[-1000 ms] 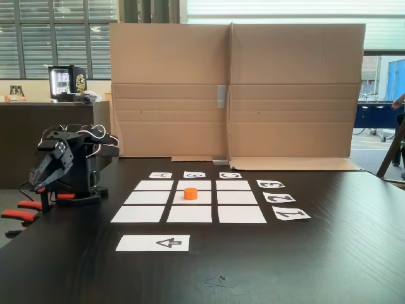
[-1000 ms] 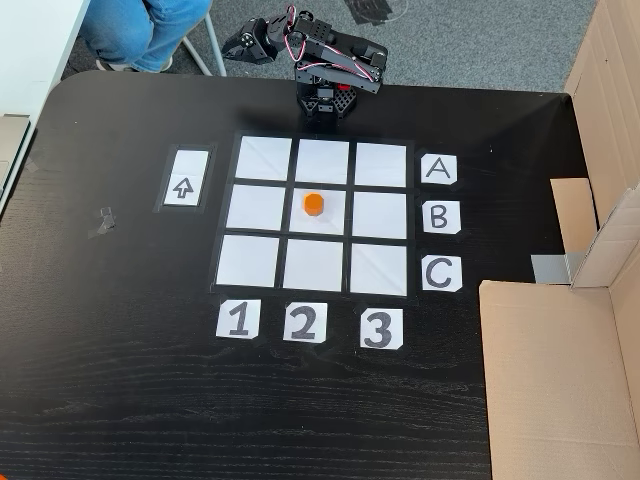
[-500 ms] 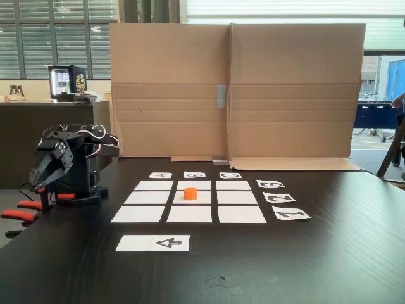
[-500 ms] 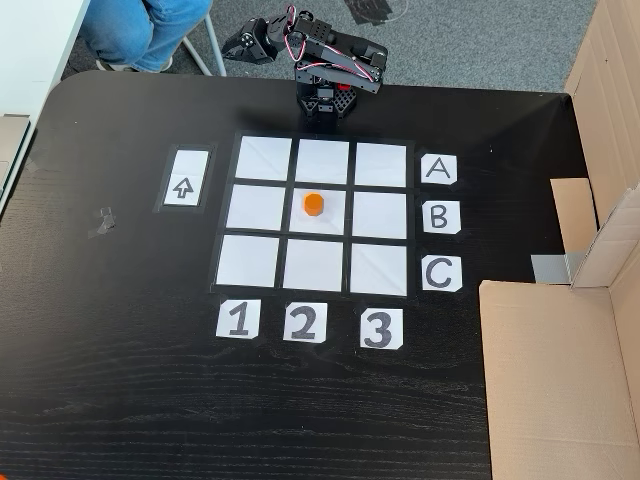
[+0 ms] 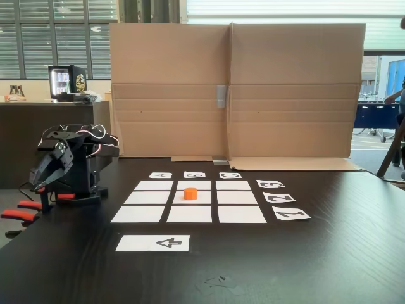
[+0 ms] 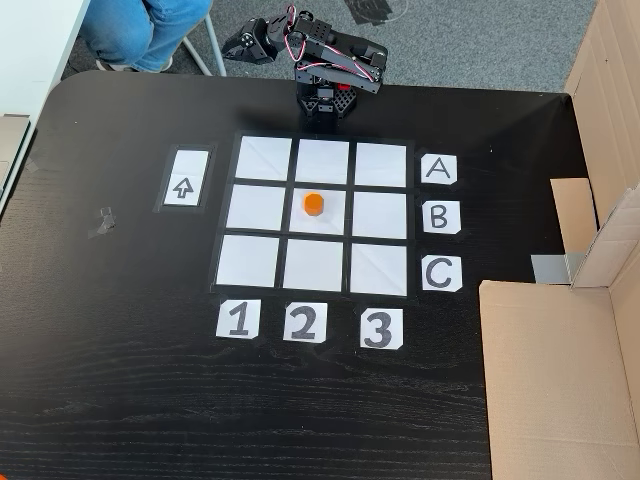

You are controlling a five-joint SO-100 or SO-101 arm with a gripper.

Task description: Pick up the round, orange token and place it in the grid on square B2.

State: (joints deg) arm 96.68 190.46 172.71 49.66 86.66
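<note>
The orange token [image 5: 190, 193] [image 6: 314, 204] stands upright on square B2 [image 5: 203, 198] [image 6: 332, 221], the centre cell of the white paper grid [image 5: 138, 214] [image 6: 248, 260]. My arm is folded over its base at the table edge beside row A, well away from the token. Its gripper [image 5: 39, 185] [image 6: 232, 50] hangs past the table's rim, pointing down in the low fixed view. The fingers look shut together with nothing between them.
A tall cardboard wall [image 5: 234, 88] [image 6: 560, 370] closes the table side beyond column 3. The arrow strip [image 5: 153, 242] [image 6: 187, 178] lies beside column 1. Letter cards [image 6: 438, 216] and number cards [image 6: 303, 323] edge the grid. A seated person's legs [image 6: 140, 30] are near the arm.
The gripper's fingers have stayed shut together at the table edge. The token stays on the centre square.
</note>
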